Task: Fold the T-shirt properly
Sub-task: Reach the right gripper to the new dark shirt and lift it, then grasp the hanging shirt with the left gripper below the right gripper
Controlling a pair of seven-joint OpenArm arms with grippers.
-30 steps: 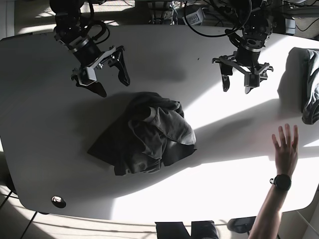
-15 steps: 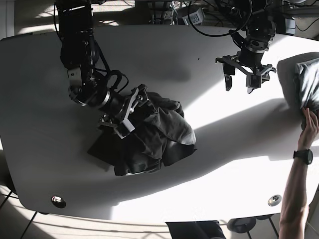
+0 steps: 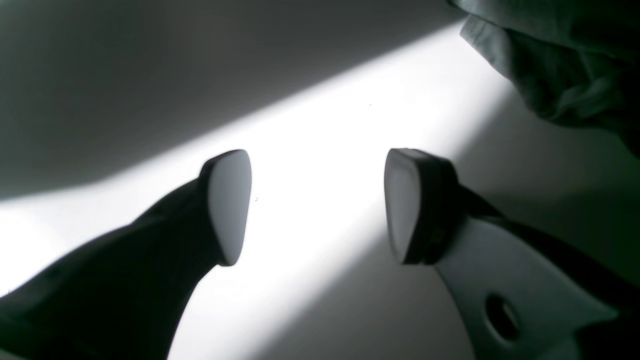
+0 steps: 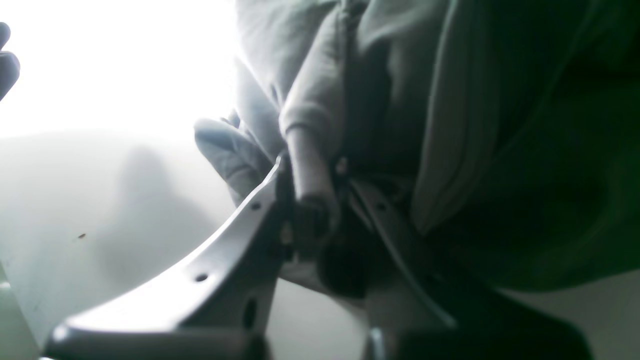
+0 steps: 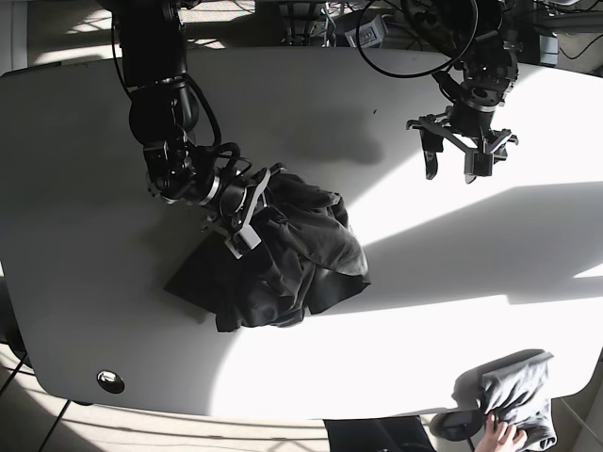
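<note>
T-shirt lies crumpled at table centre. A fold is clamped in the right gripper; left gripper is held wide, idle. Step: unbunching. Next: lift and spread needed.

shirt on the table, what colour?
Dark grey, plain with no pattern, crumpled T-shirt; clearest in the base view.

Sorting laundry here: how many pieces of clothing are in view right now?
2. A dark crumpled T-shirt lies mid-table, with the right gripper closed on a fold of it. A grey garment sits at the table's near right edge under a person's hand. More may be hidden.
</note>
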